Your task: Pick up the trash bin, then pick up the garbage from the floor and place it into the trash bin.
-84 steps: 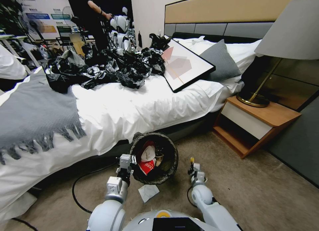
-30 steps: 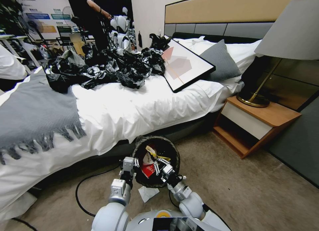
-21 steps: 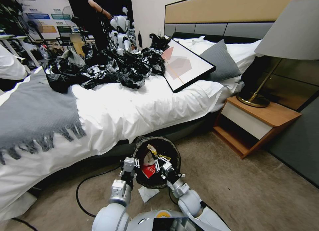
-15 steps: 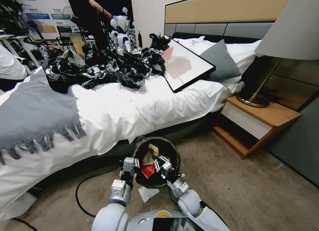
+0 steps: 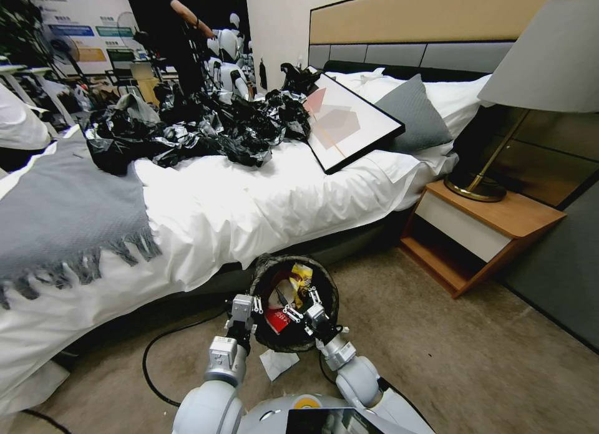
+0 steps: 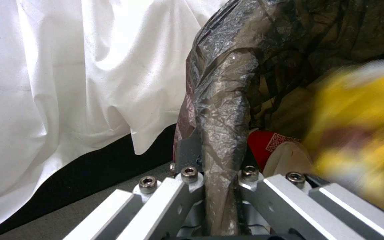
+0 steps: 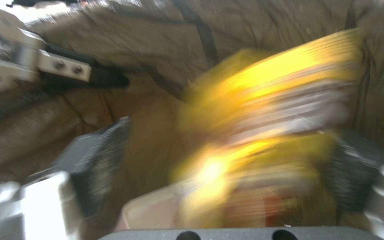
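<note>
Beside the white-sheeted bed [image 5: 249,216], the left hand [image 5: 242,308] pinches the bag-lined rim of the small round trash bin [image 5: 265,273], while the right hand [image 5: 304,307], spread over its mouth, releases a yellow packet [image 5: 302,275]. A glancing fall off the rim could send it back to the floor.

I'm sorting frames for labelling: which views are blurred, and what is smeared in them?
Right wrist view: heavy motion blur, the yellow packet smeared between the open right tool. Left wrist view: that packet blurs; the left tool clamping the trash bin rim is sharp. Head view: sharp.
</note>
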